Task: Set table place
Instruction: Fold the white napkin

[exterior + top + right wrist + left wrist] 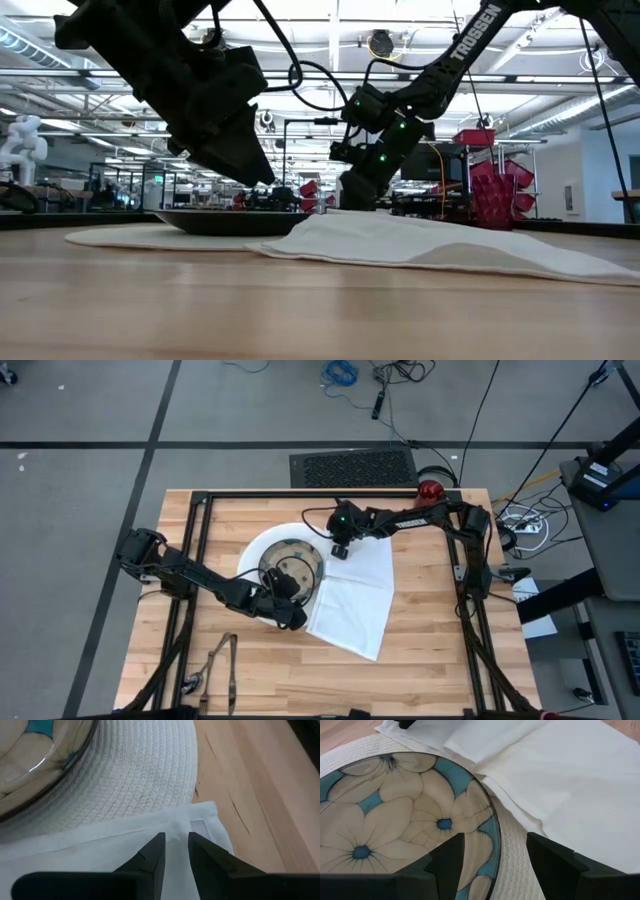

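Two grippers hang over the table (430, 660): the right gripper (174, 851), jaws narrowed to a slit, sits directly above the napkin (355, 600) at its 12 o'clock corner, beside the plate (145, 775). The left gripper (495, 857), jaws wide, straddles the bowl (395, 825) rim at 4 o'clock. The right arm looks nearer the napkin corner.

This is a robotics lab or workshop. The butcher-block bench (420, 660) stands on a grey floor (80, 420) strewn with cables (340, 372) beside a floor grille (352, 467). The level view shows a big hall with ceiling strip lights (330, 20), red storage bins (495, 180) and a white robot figure (22, 145).
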{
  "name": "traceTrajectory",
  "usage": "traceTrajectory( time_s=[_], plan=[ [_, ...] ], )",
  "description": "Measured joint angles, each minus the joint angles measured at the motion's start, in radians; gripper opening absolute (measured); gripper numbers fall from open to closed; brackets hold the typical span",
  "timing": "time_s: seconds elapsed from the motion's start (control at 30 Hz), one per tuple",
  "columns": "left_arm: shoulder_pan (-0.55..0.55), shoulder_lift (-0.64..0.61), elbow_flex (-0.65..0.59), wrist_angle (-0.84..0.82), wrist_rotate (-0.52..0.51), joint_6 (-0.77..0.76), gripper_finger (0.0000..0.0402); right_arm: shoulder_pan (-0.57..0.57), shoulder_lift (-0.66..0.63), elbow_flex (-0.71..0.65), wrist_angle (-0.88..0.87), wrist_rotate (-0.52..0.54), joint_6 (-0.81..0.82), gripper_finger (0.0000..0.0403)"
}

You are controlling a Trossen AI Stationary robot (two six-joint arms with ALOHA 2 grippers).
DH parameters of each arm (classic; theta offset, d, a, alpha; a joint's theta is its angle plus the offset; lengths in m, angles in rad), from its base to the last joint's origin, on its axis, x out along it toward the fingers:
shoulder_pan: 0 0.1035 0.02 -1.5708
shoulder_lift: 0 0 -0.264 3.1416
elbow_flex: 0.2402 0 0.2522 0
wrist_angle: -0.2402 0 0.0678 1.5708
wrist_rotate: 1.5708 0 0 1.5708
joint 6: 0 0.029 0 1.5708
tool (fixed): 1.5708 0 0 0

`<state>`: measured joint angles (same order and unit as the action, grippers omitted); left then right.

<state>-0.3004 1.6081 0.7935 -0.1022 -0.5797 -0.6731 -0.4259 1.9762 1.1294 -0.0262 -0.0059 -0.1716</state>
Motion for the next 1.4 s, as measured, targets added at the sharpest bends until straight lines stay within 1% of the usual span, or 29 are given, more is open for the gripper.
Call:
traceTrajectory(
  time_s=[0.3,0.47,0.6,0.8,0.97,1.2,1.3,1.4],
  plan=[
    [0.000,0.000,0.000,0.004,0.000,0.002,0.0201,0.000,0.000,-0.009,0.000,0.007,-0.043,0.0073],
    [0.000,0.000,0.000,0.023,0.000,0.026,0.0201,-0.003,0.004,-0.009,0.042,0.007,-0.071,0.0073],
    [0.000,0.000,0.000,0.027,0.000,0.026,0.0201,-0.012,0.011,-0.009,0.060,-0.007,-0.077,0.0073],
    [0.000,0.000,0.000,0.026,0.000,0.027,0.0201,-0.030,0.021,-0.009,0.044,-0.029,-0.081,0.0073],
    [0.000,0.001,0.000,0.026,0.000,0.028,0.0201,-0.040,0.038,-0.008,0.061,-0.080,-0.077,0.0073],
    [0.001,0.001,0.000,0.026,0.000,0.028,0.0201,-0.038,0.042,-0.007,0.063,-0.081,-0.072,0.0072],
    [0.001,0.001,0.000,0.027,0.000,0.028,0.0201,-0.037,0.042,-0.007,0.061,-0.074,-0.061,0.0063],
    [0.000,0.001,0.000,0.027,0.000,0.028,0.0201,-0.037,0.041,-0.006,0.060,-0.075,-0.057,0.0040]
  ],
)
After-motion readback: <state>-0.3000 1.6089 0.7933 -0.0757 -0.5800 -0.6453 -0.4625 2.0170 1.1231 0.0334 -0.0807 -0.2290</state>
